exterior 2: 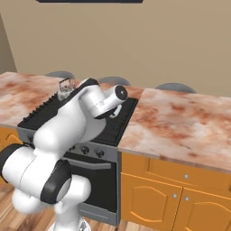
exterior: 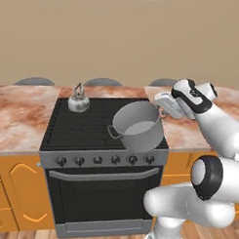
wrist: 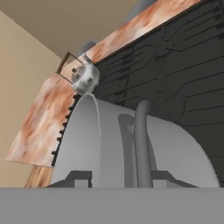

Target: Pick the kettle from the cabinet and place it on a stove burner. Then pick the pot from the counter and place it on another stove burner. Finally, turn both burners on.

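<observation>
Kitchen: beige wall behind a long marbled counter with orange fronts, and a black range set into it.
Range: black grates on top, a steel strip of knobs along the front edge, oven door below.
Arm: white, reaching in from the right of the left base view toward the range's front right corner.
Pot: wide and grey, tilted, with its open mouth turned up and toward the camera; it hangs above the front right of the range, over the knob strip edge, and does not look set down yet.
Gripper: at the pot's right rim; in the hand view the two tips sit either side of the pot wall by a loop handle, so I judge it clamped on the pot.
Kettle: small, silver, upright on the back left burner, well apart from the pot.
Risk: the pot is tilted and near the front edge; released here it could land askew on the grate or tip off toward the knobs.
Risk: a one-sided rim grip may let it swing or slip.
</observation>
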Robot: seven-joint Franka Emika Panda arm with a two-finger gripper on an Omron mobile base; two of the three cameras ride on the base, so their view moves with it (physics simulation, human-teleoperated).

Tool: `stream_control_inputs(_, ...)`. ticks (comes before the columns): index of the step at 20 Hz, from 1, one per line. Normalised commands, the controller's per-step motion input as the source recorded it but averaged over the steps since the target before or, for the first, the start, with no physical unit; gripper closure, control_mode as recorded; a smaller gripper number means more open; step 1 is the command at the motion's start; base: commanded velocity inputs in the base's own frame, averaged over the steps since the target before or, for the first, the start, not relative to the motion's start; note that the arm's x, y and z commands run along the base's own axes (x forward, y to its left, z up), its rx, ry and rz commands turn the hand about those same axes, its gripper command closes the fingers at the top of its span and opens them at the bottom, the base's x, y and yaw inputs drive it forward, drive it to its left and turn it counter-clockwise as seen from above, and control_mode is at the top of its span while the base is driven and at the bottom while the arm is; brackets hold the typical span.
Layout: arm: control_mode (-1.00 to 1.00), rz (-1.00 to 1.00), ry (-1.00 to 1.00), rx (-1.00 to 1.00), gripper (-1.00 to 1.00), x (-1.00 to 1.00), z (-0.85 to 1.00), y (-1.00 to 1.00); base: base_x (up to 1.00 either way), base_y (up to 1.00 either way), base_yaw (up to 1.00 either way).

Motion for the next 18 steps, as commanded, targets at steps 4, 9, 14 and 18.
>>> stream_control_inputs(4, -1.00, 0.00, -0.02, 0.00, 1.00, 0.35, 0.09, 0.54, 0.00, 0.00, 0.00)
stream_control_inputs(9, -1.00, 0.02, -0.02, 0.00, 1.00, 0.29, 0.13, 0.54, 0.00, 0.00, 0.00)
stream_control_inputs(14, -1.00, 0.01, -0.01, 0.02, 1.00, 0.30, 0.11, 0.54, 0.00, 0.00, 0.00)
stream_control_inputs(18, -1.00, 0.01, 0.00, 0.02, 1.00, 0.29, 0.03, 0.55, 0.00, 0.00, 0.00)
